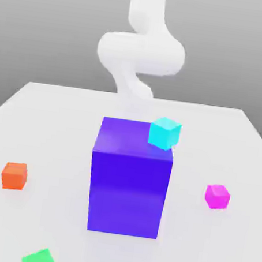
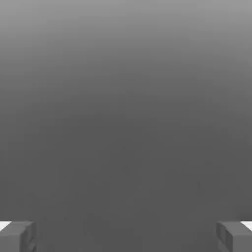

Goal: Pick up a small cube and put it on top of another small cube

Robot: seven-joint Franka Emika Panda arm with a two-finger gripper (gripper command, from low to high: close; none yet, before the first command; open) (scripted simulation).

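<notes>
Fingers (image 2: 18, 238) spread wide in the hand view, one at each side, with nothing held between. Behind and past them, just a smooth grey surface — cannot tell what it belongs to. In the exterior view, a white robot arm (image 1: 141, 53) reaching down from above, its lower part fading into the pale table (image 1: 58, 129) beyond the big block.

Magenta-pink cube (image 1: 217, 196) down on the table, toward the exterior view's right, well apart from the blue-violet block (image 1: 127, 194) and clear of the fingers. Block standing upright near the middle, far larger than any of the cubes.

Cyan cube (image 1: 164, 133) up at the block's top, over the edge at the exterior view's right, a little of it jutting past that edge and looking turned at an angle; cannot tell whether touching the block. Orange cube (image 1: 14, 176) on the table toward the exterior view's left, also well apart from the block. Nearer the camera, on that same side, a bright green thing (image 1: 41, 259), partly cut off by the lower border.
</notes>
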